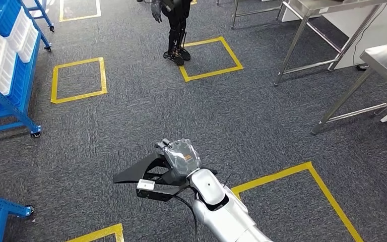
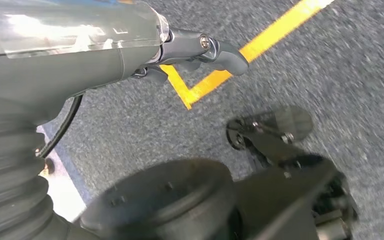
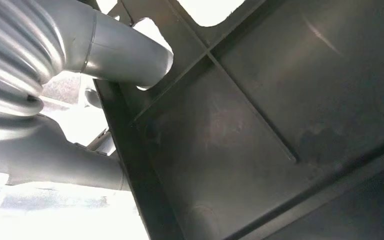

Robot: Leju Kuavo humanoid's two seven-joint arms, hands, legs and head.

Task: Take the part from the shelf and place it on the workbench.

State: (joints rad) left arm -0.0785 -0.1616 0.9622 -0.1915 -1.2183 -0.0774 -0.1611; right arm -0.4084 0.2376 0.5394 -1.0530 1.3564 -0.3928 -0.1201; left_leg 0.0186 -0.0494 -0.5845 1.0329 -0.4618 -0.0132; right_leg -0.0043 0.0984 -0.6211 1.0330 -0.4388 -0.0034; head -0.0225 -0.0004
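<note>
Part (image 1: pixel 140 171), one, black, gripped by right hand (image 1: pixel 181 156).

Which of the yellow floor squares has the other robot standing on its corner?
The yellow square at top centre: the other robot's feet rest on its left corner.

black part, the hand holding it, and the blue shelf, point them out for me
black part (image 1: pixel 136 173), head view, on its flat dark wing.
right hand (image 1: pixel 181 156), head view, on the back of the hand.
blue shelf (image 1: pixel 11 96), head view, on its blue frame.
</note>
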